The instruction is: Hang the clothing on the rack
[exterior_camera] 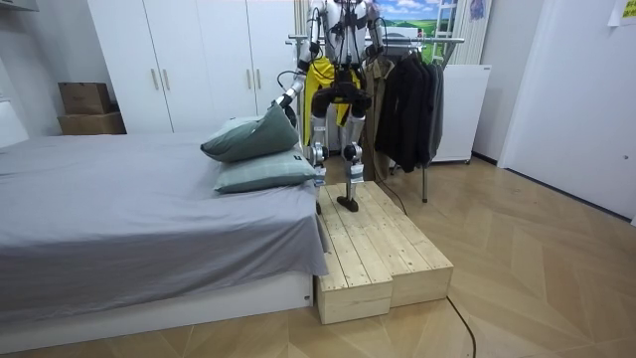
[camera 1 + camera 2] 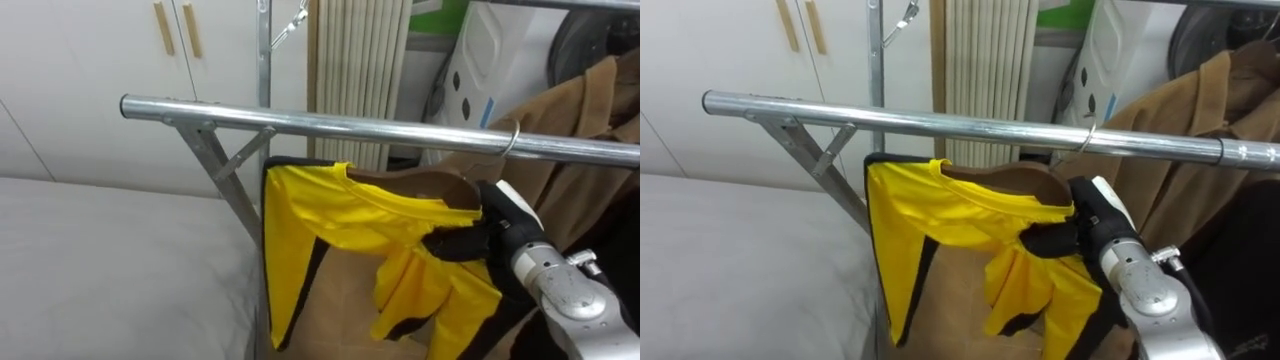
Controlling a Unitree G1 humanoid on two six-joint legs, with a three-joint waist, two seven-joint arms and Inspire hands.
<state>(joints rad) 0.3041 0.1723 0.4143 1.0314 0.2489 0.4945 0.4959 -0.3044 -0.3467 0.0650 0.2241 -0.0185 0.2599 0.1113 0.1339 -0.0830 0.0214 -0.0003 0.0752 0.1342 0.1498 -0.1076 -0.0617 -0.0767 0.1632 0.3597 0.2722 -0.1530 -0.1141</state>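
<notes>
The robot stood on a wooden platform (image 1: pixel 383 249) beside a bed (image 1: pixel 119 209), facing a rack with its back to the room camera. A steel rail (image 2: pixel 380 128) ran across in front of its head. A wooden hanger (image 2: pixel 425 186) hung from that rail, its wire hook (image 2: pixel 512 140) over the bar. A yellow shirt (image 2: pixel 330 215) with dark trim sat on the hanger. The collar lay over the wood, the body hung down below the rail and one sleeve bunched up under the right hand.

The right hand (image 2: pixel 485 238) came in from the lower right. Its dark fingers (image 2: pixel 450 245) were curled in and pinched the yellow cloth at the hanger's right shoulder, just below the rail. The hook was on the bar just above this hand.

A brown coat (image 2: pixel 585 115) hung on the same rail to the right of the shirt, close beside it. Dark clothes (image 1: pixel 407 99) hung further along the rack in the room view.

The left hand (image 1: pixel 284 95) was held out to the room view's left, above two grey pillows (image 1: pixel 253 149) stacked on the bed. I could not tell how its fingers were set.

A white wardrobe (image 2: pixel 80 60) stood behind the rack on the left
</notes>
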